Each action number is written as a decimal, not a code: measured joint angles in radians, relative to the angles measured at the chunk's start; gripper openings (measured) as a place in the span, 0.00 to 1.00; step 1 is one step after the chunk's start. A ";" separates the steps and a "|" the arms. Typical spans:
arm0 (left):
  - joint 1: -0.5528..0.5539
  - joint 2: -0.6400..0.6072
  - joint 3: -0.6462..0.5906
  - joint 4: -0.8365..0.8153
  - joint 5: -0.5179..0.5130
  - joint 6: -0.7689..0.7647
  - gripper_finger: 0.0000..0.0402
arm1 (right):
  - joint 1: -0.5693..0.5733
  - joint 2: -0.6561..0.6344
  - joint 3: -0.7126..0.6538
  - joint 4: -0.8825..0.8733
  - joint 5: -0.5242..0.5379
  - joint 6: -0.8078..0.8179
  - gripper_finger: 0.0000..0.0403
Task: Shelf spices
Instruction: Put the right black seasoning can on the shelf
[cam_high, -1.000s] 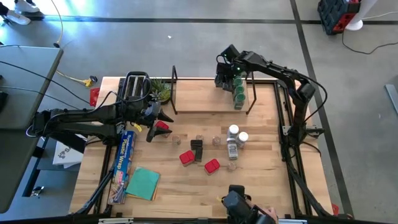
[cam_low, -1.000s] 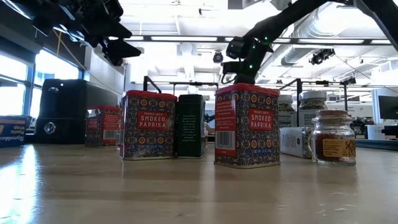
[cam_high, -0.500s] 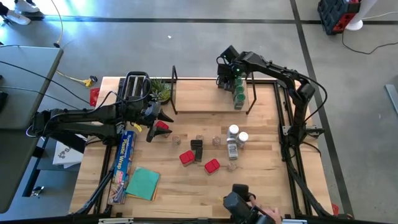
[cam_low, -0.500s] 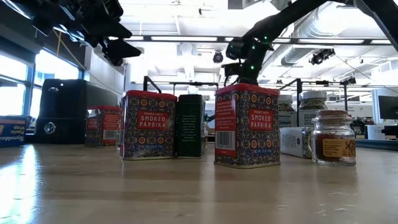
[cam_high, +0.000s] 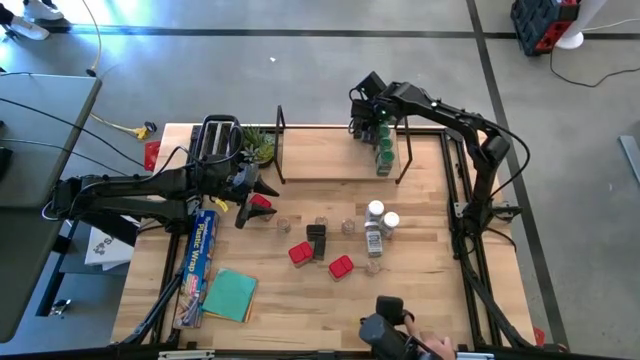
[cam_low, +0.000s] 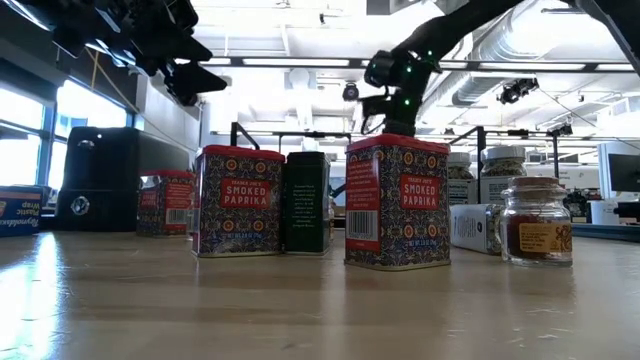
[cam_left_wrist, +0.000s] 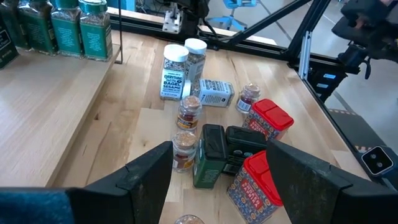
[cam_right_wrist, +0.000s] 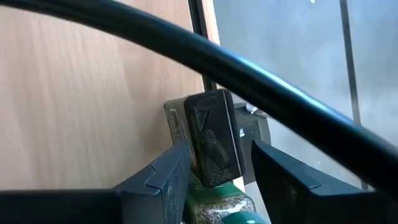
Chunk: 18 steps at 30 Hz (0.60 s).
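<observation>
The right end effector (cam_high: 368, 118) hangs over the far corner of the shelf (cam_high: 330, 160), jaws apart astride a dark jar (cam_right_wrist: 211, 138), beside the green-lidded jars (cam_high: 384, 152). The left end effector (cam_high: 252, 198), wide open, hovers near a red tin (cam_high: 262, 202), with other spices (cam_high: 340, 240) scattered on the worktop (cam_high: 290, 300) in front of the shelf.
</observation>
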 joint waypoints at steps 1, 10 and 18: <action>0.000 0.000 0.000 0.000 0.000 0.000 0.63 | 0.004 -0.005 0.002 0.000 0.000 0.000 0.41; 0.000 0.000 0.000 0.001 0.000 -0.003 0.63 | 0.006 -0.005 0.029 0.097 -0.085 0.144 0.41; 0.000 0.000 0.000 -0.002 0.002 -0.003 0.63 | 0.003 0.035 0.019 0.126 -0.129 0.203 0.41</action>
